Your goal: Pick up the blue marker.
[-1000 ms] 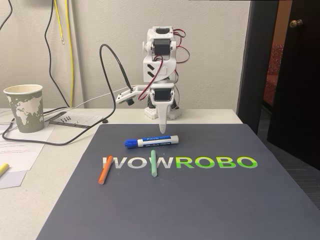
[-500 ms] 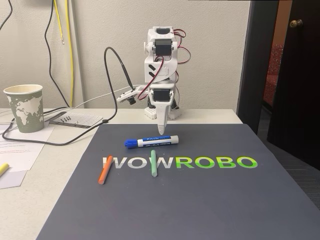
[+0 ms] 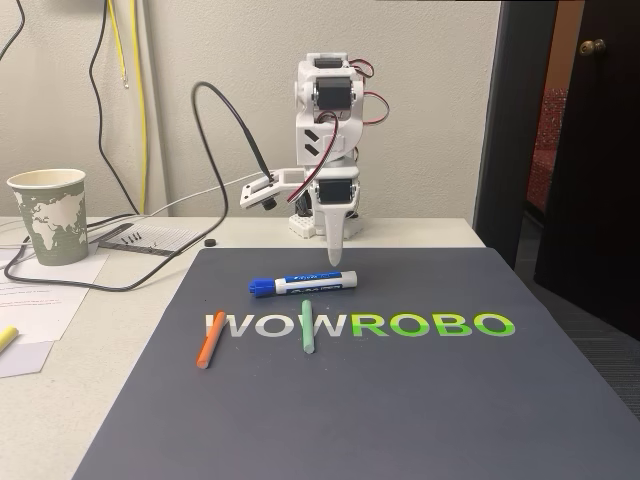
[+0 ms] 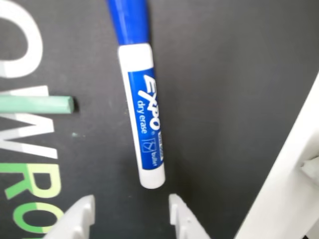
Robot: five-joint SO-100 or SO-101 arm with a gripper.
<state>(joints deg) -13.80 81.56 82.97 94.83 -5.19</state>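
Here, the white plastic two-finger gripper (image 4: pixel 130 215) stood with its fingers spread apart, nothing between them; in the wrist view two white tips rose from the bottom edge, with bare dark mat in the gap. In the fixed view the gripper (image 3: pixel 335 258) pointed straight down as a narrow white wedge, its tip just behind the barrel end of the marker and apparently above the mat, though touch could not be judged.

The thick white dry-erase marker with a blue "EXPO" label and blue cap (image 4: pixel 143 109) lay flat on the mat just beyond the fingertips, its white butt end nearest the gap and its cap running off the top edge of the wrist view. In the fixed view the marker (image 3: pixel 304 283) lay nearly crosswise, cap to the left.

A thin light-green stick (image 3: pixel 307 326) lay just in front of the marker, across the white and green "WOWROBO" lettering, and a thin orange stick (image 3: pixel 210 338) lay farther left, well apart. All three rested on a dark grey mat (image 3: pixel 400 400) on the pale table. A green-and-white paper cup (image 3: pixel 49 215) stood at the far left, near black cables.
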